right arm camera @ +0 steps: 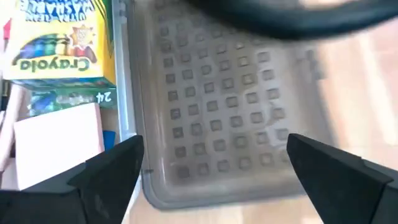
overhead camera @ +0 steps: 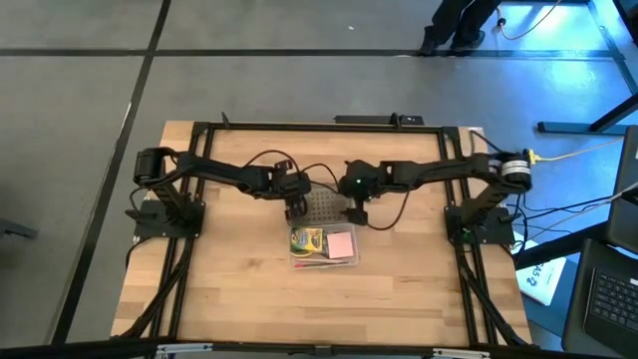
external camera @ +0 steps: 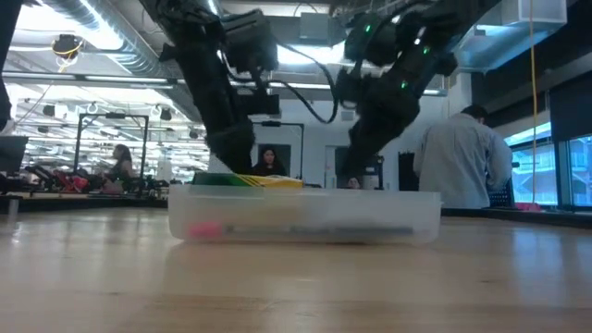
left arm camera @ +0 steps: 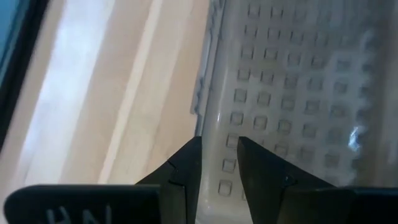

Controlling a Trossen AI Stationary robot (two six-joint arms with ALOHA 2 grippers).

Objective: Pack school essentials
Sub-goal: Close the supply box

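The clear plastic case (overhead camera: 324, 247) at table centre already holds the green-yellow crayon box (right arm camera: 59, 43), the pink square pad (overhead camera: 342, 244) and some pencils (seen dimly through its wall). The left gripper (left arm camera: 217, 168) hovers over the edge of the grey dotted lid (right arm camera: 224, 106). The right gripper (right arm camera: 214, 171) hovers over that lid, jaws wide apart and empty.

two dark, jointed arms (overhead camera: 234, 176) carry looping black cables; the right arm (overhead camera: 419, 175) shows a green light, with wedge-shaped black fingers (right arm camera: 106, 177).
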